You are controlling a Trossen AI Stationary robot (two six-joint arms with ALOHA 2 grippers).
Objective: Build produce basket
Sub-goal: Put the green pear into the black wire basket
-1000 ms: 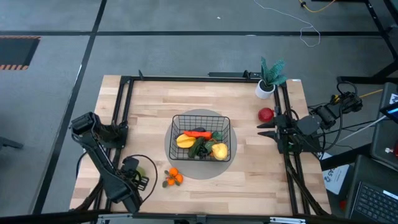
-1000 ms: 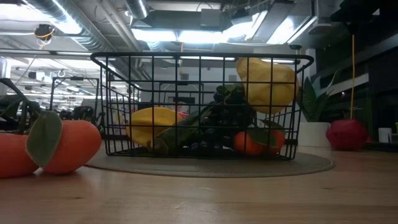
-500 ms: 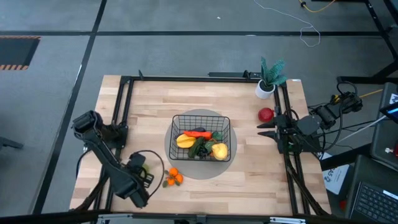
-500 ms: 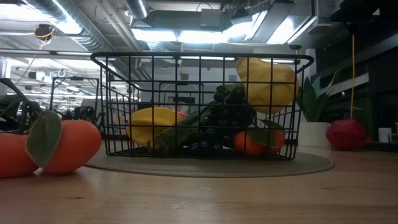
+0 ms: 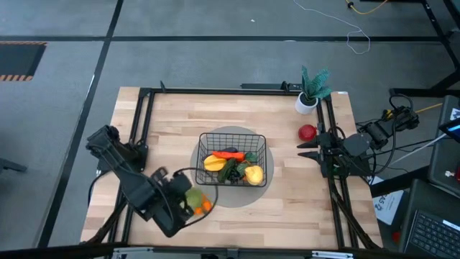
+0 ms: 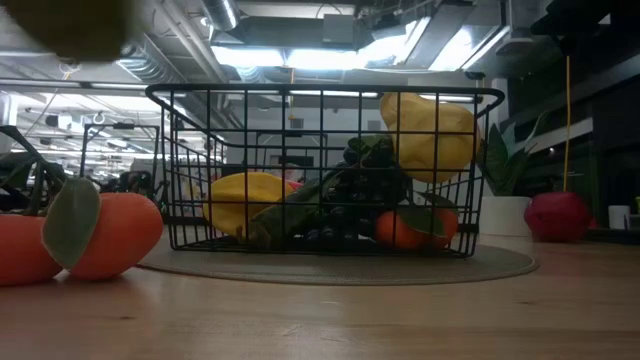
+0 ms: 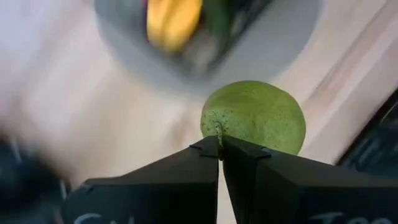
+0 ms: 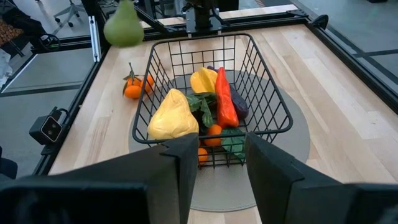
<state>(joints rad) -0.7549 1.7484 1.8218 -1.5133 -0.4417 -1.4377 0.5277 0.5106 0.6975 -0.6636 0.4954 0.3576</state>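
Overhead, the square black wire-mesh basket sits on a grey round mat at the centre of the pale wooden bench; it holds an orange carrot, two yellow pieces and dark leafy produce. The left end effector is at the bench's near-left, just beside the basket's near-left corner, closed on a round green pear above the small oranges. The right end effector waits at the bench's right edge, fingers parted and holding nothing, near a red apple and a teal potted plant in a white pot.

Low view: the basket stands on the mat with yellow pieces, dark grapes and an orange inside; the small oranges with a green leaf lie on the bench at left, the apple at right.

Left wrist view: the two dark fingers are pressed together at their tips on the stem end of the pear, with the mat blurred beyond.

Right wrist view: the parted fingers frame the basket; the pear hangs above the bench past the basket's far-left corner, over the oranges.
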